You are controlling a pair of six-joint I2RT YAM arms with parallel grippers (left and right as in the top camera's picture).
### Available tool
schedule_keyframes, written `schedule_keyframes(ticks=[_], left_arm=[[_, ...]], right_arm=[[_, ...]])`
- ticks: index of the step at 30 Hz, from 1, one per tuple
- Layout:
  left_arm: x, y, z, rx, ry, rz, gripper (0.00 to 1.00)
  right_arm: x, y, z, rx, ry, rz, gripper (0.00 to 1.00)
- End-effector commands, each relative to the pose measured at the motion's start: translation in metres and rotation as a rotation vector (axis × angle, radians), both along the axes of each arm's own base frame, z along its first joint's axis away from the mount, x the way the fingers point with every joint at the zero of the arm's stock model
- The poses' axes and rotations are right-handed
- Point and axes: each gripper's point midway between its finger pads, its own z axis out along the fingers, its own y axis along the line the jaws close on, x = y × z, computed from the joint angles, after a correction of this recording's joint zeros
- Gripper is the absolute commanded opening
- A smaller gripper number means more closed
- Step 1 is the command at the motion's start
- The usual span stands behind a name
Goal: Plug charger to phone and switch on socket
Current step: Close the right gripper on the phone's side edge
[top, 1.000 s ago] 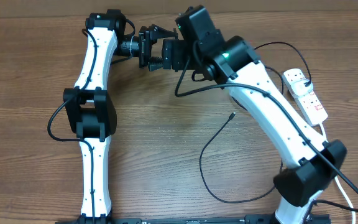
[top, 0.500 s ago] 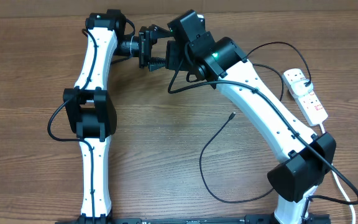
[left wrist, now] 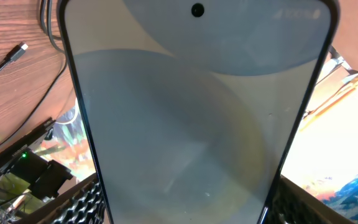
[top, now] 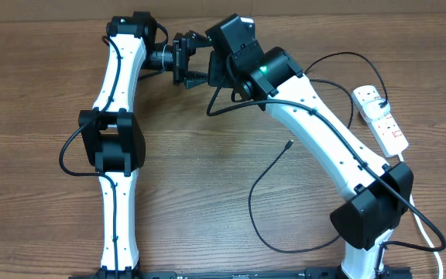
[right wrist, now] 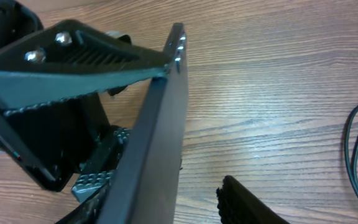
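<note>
My left gripper [top: 186, 63] is shut on the phone [left wrist: 191, 124], holding it off the table at the back. The phone's pale blue-grey screen fills the left wrist view between my left fingers [left wrist: 188, 208]. In the right wrist view the phone [right wrist: 157, 137] shows edge-on. My right gripper [right wrist: 173, 205] is open around it, with a gap between the phone and the right finger. In the overhead view my right gripper [top: 211, 68] meets the left one. The charger's black cable [top: 252, 209] loops on the table, its small connector [top: 288, 143] lying free. The socket [top: 384, 118] lies at the right.
The charger's connector also shows in the left wrist view [left wrist: 21, 49], on the wooden table [top: 207, 178]. A thick white cord [top: 432, 240] runs from the socket toward the right arm's base. Black arm cables hang by the right wrist.
My right arm has swung left, bringing its gripper up to the phone held by the left gripper. The left arm, cable and socket have not moved.
</note>
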Motion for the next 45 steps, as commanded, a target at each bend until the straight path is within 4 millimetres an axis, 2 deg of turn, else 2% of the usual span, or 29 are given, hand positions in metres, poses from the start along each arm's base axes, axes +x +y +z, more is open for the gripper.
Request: schedule_keyframes(ticks=[1,8,13,22,31,45], left_arm=[[0.0048,0.0044,0.0134,-0.063,-0.005,0.014,0.72],[0.0048,0.0044,0.0134,-0.063,-0.005,0.014,0.71],[0.0048,0.0044,0.0134,-0.063,-0.005,0.014,0.71],[0.0048,0.0044,0.0134,-0.063,-0.005,0.014,0.71],[0.0048,0.0044,0.0134,-0.062,-0.004,0.014,0.71],[0.0048,0.0044,0.0134,-0.062,-0.002,0.015,0.72]], right_arm=[[0.0009,0.0103,0.0083,-0.01,-0.038,0.024,0.47],[0.0016,0.0084,0.0105,-0.052,-0.071,0.0,0.46],[0.0012,0.0089,0.0104,-0.052,-0.07,0.001,0.36],[0.0039,0.0041,0.0108,-0.074,-0.084,-0.019,0.35],[0.0037,0.0046,0.0081,-0.078,-0.079,-0.019,0.24],[0.0043,0.005,0.0048,-0.08,-0.073,-0.02,0.2]])
